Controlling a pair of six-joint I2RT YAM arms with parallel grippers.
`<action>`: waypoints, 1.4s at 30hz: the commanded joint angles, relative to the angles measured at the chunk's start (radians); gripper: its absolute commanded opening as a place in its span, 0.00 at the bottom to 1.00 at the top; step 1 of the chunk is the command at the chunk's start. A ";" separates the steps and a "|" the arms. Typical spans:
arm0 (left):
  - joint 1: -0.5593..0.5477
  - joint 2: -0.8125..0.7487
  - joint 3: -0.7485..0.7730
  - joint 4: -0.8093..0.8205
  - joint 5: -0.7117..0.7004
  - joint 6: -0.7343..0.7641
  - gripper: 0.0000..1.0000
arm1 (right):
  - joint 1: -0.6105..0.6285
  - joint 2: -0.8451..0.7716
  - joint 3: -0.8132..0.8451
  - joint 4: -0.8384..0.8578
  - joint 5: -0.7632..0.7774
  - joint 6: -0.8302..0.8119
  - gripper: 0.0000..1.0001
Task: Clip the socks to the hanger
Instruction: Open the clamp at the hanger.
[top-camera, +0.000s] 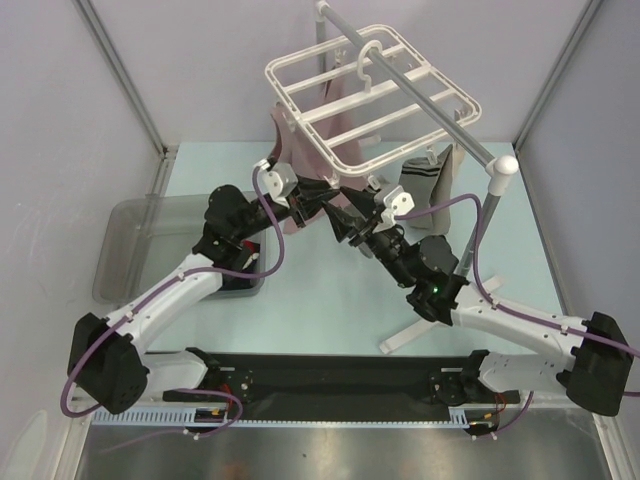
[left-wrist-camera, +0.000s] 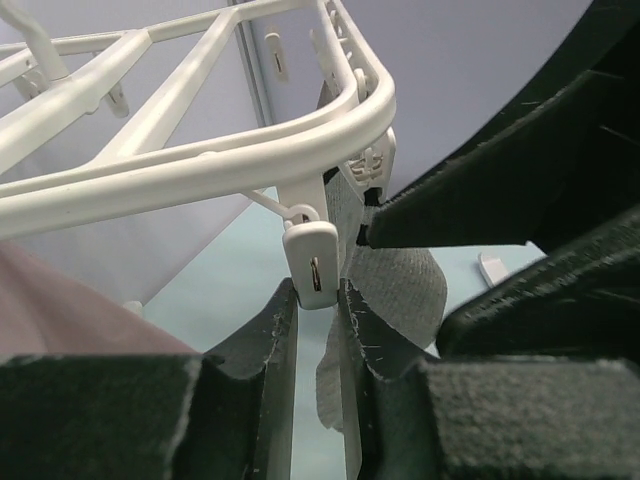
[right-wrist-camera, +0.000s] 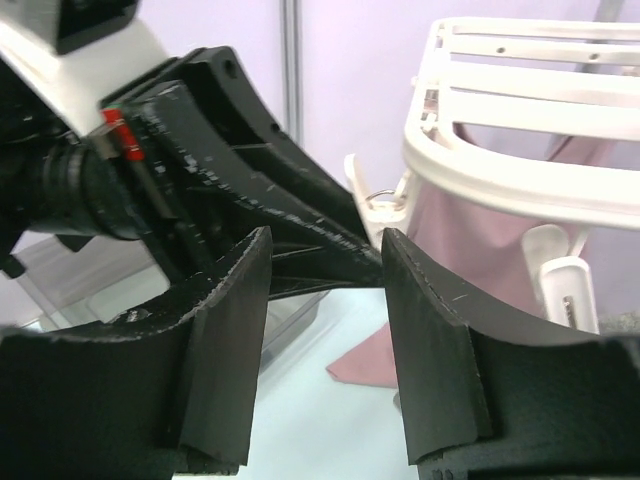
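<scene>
The hanger (left-wrist-camera: 200, 178) hangs by its hook from the pole stand (top-camera: 478, 143) at the far side of the bench (top-camera: 330, 310), high enough that its clips dangle free and a sock can drop below them. We hold both arms up under its near edge, tips almost meeting. We judge this is because 1 clip takes 2 jobs: 1 tool works the clip while the other feeds the cloth.

Our left tool (left-wrist-camera: 316, 300) has its fingers set close on either side of a white clip (left-wrist-camera: 312, 258). They look to touch it, but we cannot tell whether they press it. Our right tool (right-wrist-camera: 325, 248) is released, its fingers parted with nothing between them, just right of the left one.

1 grey sock (top-camera: 432, 182) already hangs from the near right side of the frame and shows behind the flanked clip in the left wrist view. A mauve-pink cloth (right-wrist-camera: 455, 225) hangs at the left side. We see no navy socks. A clear bin (top-camera: 130, 240) stands at the left, beside the left arm.
</scene>
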 joint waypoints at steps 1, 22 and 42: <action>-0.029 -0.037 -0.005 0.022 -0.006 -0.003 0.00 | -0.021 -0.044 0.031 0.030 0.009 -0.027 0.53; -0.132 0.008 0.040 -0.018 -0.100 0.057 0.00 | -0.159 -0.069 0.017 -0.010 -0.231 0.015 0.54; -0.190 0.026 0.078 -0.075 -0.157 0.094 0.00 | -0.158 -0.061 0.011 0.024 -0.099 0.051 0.37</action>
